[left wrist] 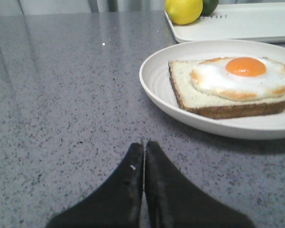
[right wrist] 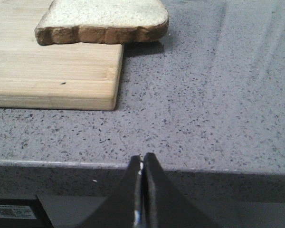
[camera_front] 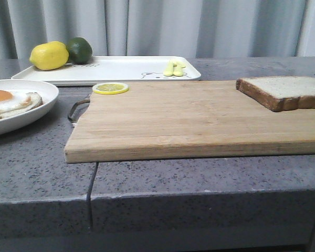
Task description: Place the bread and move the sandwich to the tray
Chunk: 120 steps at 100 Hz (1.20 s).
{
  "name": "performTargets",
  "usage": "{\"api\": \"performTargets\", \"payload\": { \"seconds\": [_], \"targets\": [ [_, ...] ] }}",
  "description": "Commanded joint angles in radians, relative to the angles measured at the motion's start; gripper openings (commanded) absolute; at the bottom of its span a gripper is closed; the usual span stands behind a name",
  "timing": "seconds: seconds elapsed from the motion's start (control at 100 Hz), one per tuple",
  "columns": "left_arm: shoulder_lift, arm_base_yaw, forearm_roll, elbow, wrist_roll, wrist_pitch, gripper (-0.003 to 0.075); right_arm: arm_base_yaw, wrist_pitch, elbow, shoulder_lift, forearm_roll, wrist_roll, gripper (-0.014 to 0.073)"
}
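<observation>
The right tool (right wrist: pixel 142 190) is hanging low at the near edge of the grey speckled stone bench (right wrist: pixel 204 95) with its two black fingers pressed together on nothing, and the left tool (left wrist: pixel 143 185) is likewise sitting closed and empty just above the bench surface. Ahead of the right tool and off to one side, the thick square slice of pale speckled bread with a dark brown crust (right wrist: pixel 104 19) is lying flat on the corner of the pale wooden cutting board (right wrist: pixel 52 71), overhanging its edge slightly and untouched. Just beyond the left tool, the sandwich of brown-crusted bread topped with a fried egg (left wrist: pixel 232 85) is resting in the shallow round white dish (left wrist: pixel 154 78). Farther off, the large flat white rectangular tray (camera_front: pixel 121 68) is carrying a yellow lemon (camera_front: pixel 49 55) and a dark green lime (camera_front: pixel 80 49), but no sandwich. By these views neither step is looking begun: the bread is waiting to be placed on the egg, and the sandwich is waiting to go to the tray.
</observation>
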Motion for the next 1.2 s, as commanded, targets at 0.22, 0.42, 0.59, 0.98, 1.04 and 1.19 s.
{"api": "performTargets", "payload": {
  "seconds": [0.22, 0.42, 0.59, 0.98, 1.04, 1.19],
  "targets": [
    [-0.029, 0.003, -0.006, 0.016, -0.012, -0.277, -0.0020, -0.006, -0.141, 0.009, -0.019, 0.008, -0.005, -0.0060],
    [-0.029, 0.003, -0.006, 0.016, -0.012, -0.340, -0.0020, -0.006, -0.236, 0.009, -0.019, 0.006, -0.005, -0.0060],
    [-0.029, 0.003, -0.006, 0.014, -0.012, -0.390, -0.0020, -0.006, -0.314, 0.009, -0.018, -0.003, -0.005, -0.0060],
    [0.047, 0.003, -0.006, -0.124, -0.012, -0.301, -0.0020, -0.006, -0.277, -0.088, 0.051, 0.002, -0.005, -0.0060],
    [0.089, 0.003, -0.006, -0.163, -0.012, -0.271, -0.0020, -0.006, -0.242, -0.137, 0.096, 0.008, -0.005, -0.0060],
    [0.193, 0.003, -0.006, -0.246, -0.012, -0.254, -0.0020, -0.006, -0.181, -0.246, 0.239, 0.008, -0.006, -0.0060]
  ]
}}
